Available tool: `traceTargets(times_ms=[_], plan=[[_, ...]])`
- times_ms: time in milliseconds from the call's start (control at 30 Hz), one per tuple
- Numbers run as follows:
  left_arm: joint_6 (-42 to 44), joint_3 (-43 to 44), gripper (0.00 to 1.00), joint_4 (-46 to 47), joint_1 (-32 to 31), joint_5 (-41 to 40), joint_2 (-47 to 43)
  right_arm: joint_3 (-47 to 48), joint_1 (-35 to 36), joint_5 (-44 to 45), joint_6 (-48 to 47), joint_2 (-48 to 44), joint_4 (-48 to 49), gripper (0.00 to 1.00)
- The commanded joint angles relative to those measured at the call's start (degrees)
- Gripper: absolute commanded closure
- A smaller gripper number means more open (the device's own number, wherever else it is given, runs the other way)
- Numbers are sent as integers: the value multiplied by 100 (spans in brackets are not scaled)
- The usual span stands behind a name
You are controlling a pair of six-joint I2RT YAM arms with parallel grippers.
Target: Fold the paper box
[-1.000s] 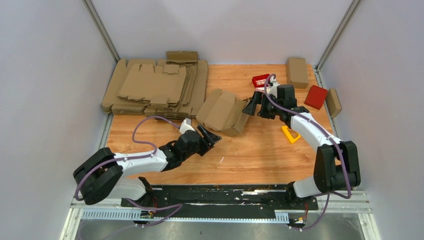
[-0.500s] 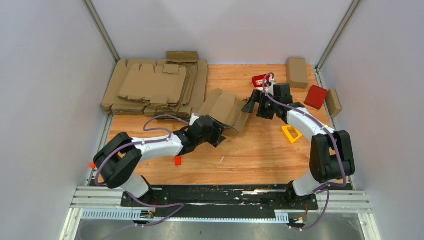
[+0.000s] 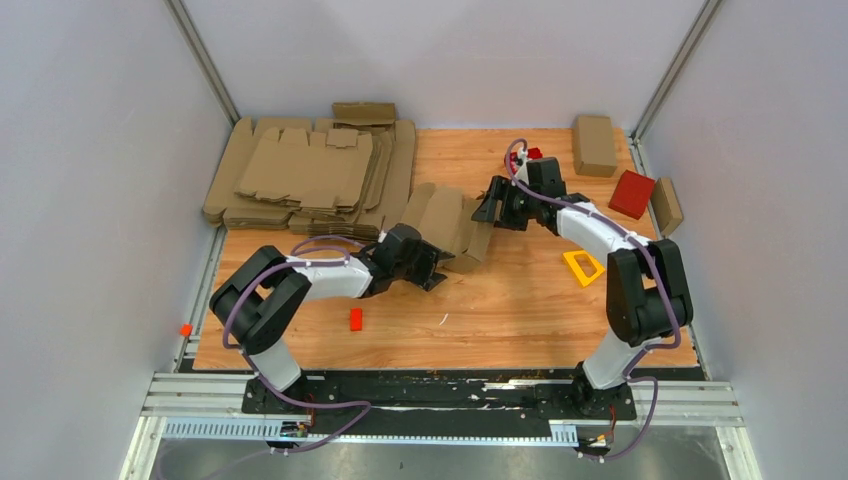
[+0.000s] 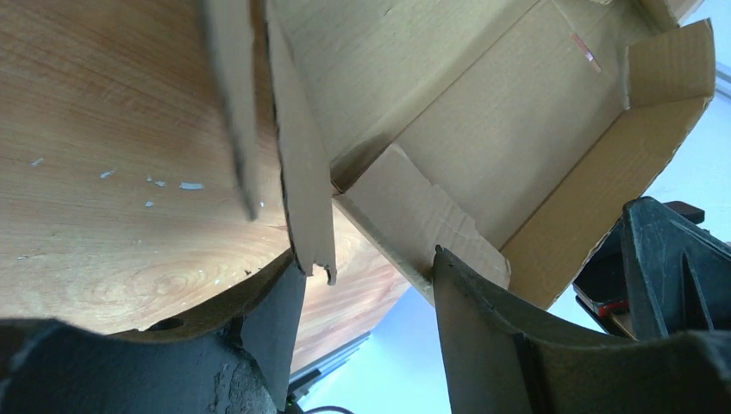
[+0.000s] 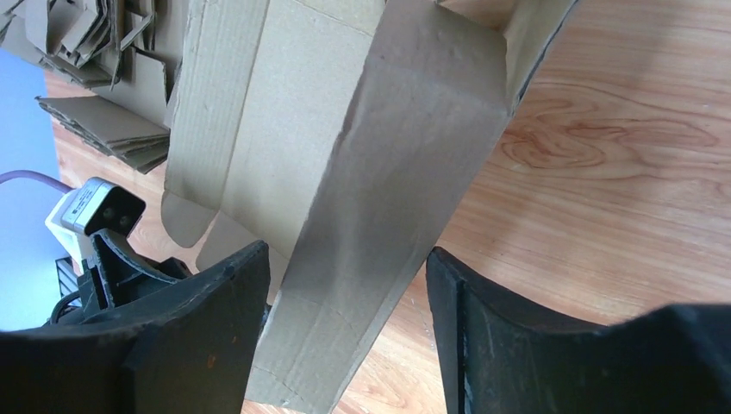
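Wooden surface [image 3: 520,300] carries the paper box [image 3: 447,222] near its middle, partly opened with flaps raised, lying between the two grippers. The left gripper [image 3: 432,270] sits at its near-left edge with jaws spread around a flap, and the right gripper [image 3: 487,208] sits at its far-right end, jaws likewise apart with a panel between them. One stack of flat cardboard sheets [image 3: 310,175] lies far left, two folded brown cartons [image 3: 595,144] and one yellow rectangular frame [image 3: 583,267] on the right.

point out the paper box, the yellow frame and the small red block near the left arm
paper box [image 3: 447,222], top view, middle panel
yellow frame [image 3: 574,269], top view, left edge
small red block [image 3: 355,319], top view, centre
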Motion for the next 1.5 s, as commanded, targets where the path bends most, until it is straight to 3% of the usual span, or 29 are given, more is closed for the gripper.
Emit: traceTargets(times_ms=[0,133,367,767,867,1033,1333,1467], plan=[[-96,126,37,161,87,103,-63,356,152,-150,-58,115,-35,37],[-81,-7,37,141,191,38,-275,560,286,-83,-228,212,-265,46],[230,-442,36,-146,397,-259,-961,740,555,-28,-594,303,-465,43],[3024,-170,37,-1617,621,-753,-2006,995,869,56,-907,457,-697,38],[3304,-239,37,-1829,629,-935,-2215,982,880,60,-937,480,-750,37],[3504,-286,37,-2173,623,-707,-2399,531,881,20,-914,256,-589,38],[5196,-206,36,-2786,630,-176,-3140,-233,933,-77,-828,-299,-364,38],[5316,-392,34,-3085,621,-56,-3388,-552,1005,-86,-765,-550,-251,38]])
